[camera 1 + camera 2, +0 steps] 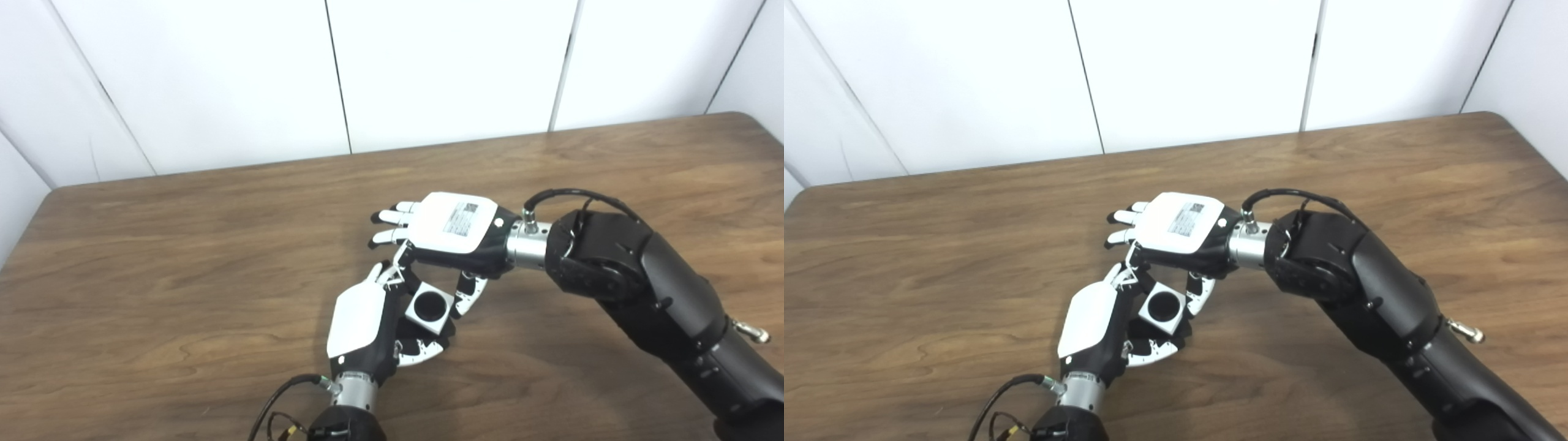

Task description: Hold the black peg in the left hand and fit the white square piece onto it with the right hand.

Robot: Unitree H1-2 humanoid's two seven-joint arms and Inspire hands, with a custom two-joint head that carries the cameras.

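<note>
Your left hand (367, 321) is curled around the black peg, beneath the white square piece (430, 308), with the fingers (422, 352) wrapped under and beside it. The piece's round hole faces up toward the cameras and looks dark inside. That could be the black peg already seated in it or just shadow, and honestly I can't tell which. No other black peg shows anywhere else in either view.

Your right hand (453, 229) sits palm down just above and behind the piece. Three of its fingers (392, 225) are spread out flat, pointing left and holding nothing up there, while its index finger bends down to the left side and its thumb (468, 294) drops down against the right side of the piece. So I'd call it gripping, not just touching.

For this step, I'd keep the left hand firm and not let it roll, since the square will bind if it tips. Press straight along the hole's axis with the right hand and go slowly. If it feels stuck, back off and square it up again rather than shoving.

Pose-wise, the left forearm comes up from the bottom edge with the wrist nearly vertical. The right arm (649, 288) sweeps in from the lower right, with the wrist bent so the hand lies level over the wooden table (184, 245). The hands are touching or nearly touching each other near the table's middle.
</note>
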